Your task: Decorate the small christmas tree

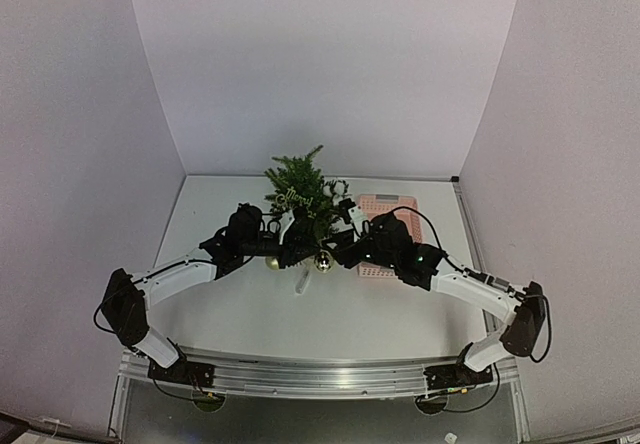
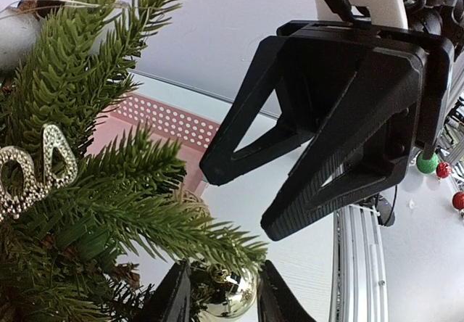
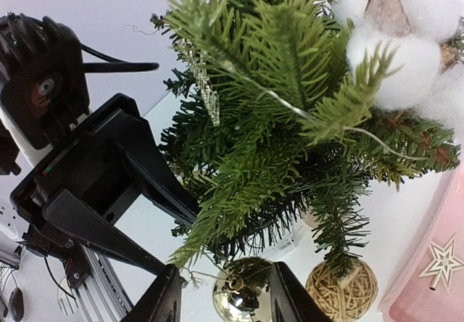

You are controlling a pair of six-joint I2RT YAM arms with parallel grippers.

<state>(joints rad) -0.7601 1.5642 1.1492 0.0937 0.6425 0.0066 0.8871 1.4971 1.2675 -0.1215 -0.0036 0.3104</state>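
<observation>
A: Which step do we show here?
B: Hanging the gold bauble (image 3: 239, 296) low on the small christmas tree (image 1: 298, 189), midway along the table's (image 1: 240, 304) far edge. Left gripper (image 2: 225, 273) and right gripper (image 3: 225, 271) flank it — jaws parted, gripping nothing. Next, we judge, both withdraw without snagging branches.

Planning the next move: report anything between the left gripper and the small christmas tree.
Nothing visible: the left gripper is at the small christmas tree, a gold bauble hanging between its fingers under the branches.
</observation>
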